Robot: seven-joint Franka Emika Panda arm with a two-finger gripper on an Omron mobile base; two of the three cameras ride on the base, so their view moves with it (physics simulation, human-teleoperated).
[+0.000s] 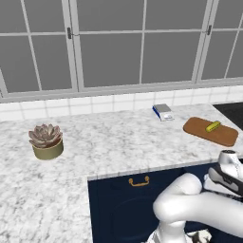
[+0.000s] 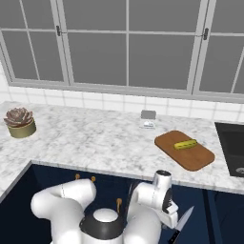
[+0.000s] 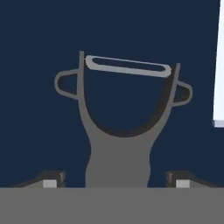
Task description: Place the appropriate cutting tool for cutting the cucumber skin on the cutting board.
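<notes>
Right base view, knife [image 2: 181,223] beside gripper [image 3: 116,181]

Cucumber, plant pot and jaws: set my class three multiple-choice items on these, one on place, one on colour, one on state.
1. Where does the cucumber lie?
A. beside the plant
B. on the bare counter
C. on the cutting board

2. What colour is the plant pot?
A. red
B. olive-yellow
C. blue

3. How do the jaws of the gripper stand around the peeler?
A. apart, with a gap on each side of its handle
B. clamped tight on its blade
C. shut, with the peeler far off to one side

Answers: 1 C, the yellow-green stick rests on the brown board; 2 B, the pot under the succulent is olive-yellow; 3 A, the hand view shows dark space between each fingertip and the handle.
</notes>
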